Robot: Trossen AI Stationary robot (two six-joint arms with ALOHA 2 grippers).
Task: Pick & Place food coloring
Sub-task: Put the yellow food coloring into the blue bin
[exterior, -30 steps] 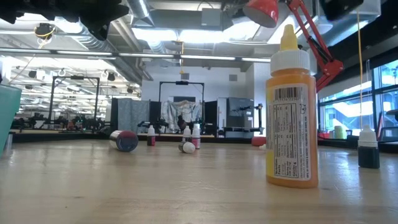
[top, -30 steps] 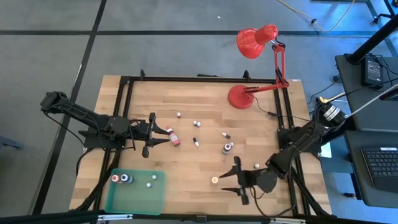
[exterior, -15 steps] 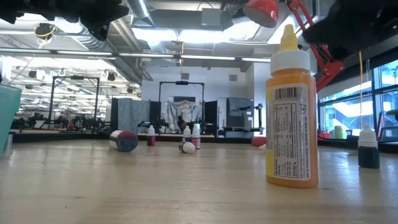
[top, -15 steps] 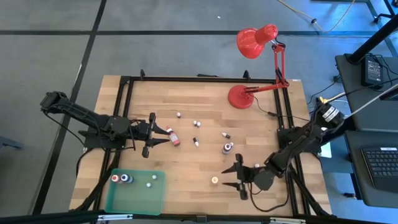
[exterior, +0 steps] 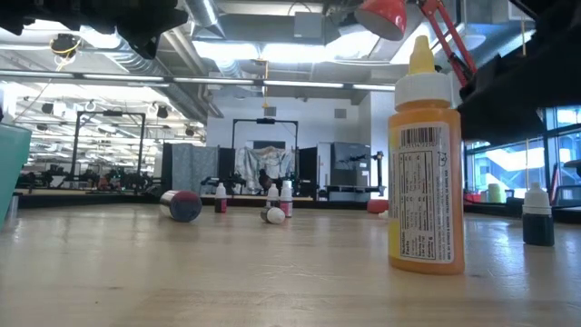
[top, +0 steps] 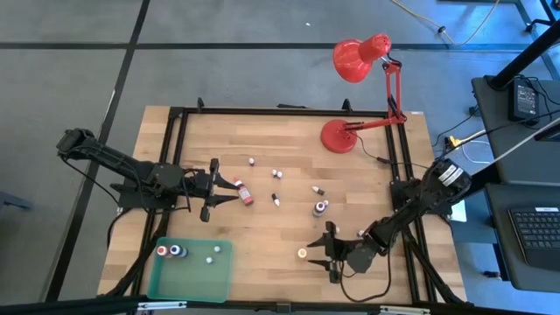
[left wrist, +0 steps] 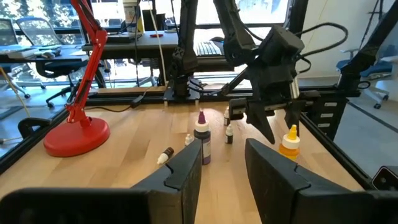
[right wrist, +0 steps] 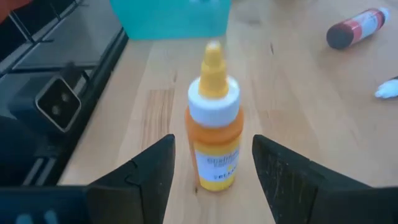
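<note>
Two arms work over the wooden table (top: 262,223) in the high view. The right gripper (top: 320,254) sits low near the table's front edge, its fingers spread apart with the upright orange bottle (top: 302,253) just ahead of the tips and not yet between them. The left gripper (top: 213,190) waits over the left half of the table, fingers parted and holding nothing, with a red bottle (top: 244,193) lying on its side just beyond them. A green tray (top: 192,278) at the front left corner holds a red-capped bottle, a dark blue bottle and two tiny whitish ones. Further small bottles lie scattered mid-table, including a dark bottle (top: 320,208) standing upright. A red desk lamp (top: 363,87) stands at the back right.

Low view: the orange bottle (exterior: 425,159) stands upright on the wood, close to the camera; the red bottle (exterior: 181,204) lies far behind it.

Left wrist view: both dark fingers (left wrist: 186,174) stand apart, empty. Beyond them stand the dark bottle (left wrist: 202,138) and the orange bottle (left wrist: 289,142), with the right gripper (left wrist: 277,121) just above the latter.

Right wrist view: the orange bottle (right wrist: 214,121) is centred ahead of the gap between the open fingers (right wrist: 146,171), untouched.
</note>
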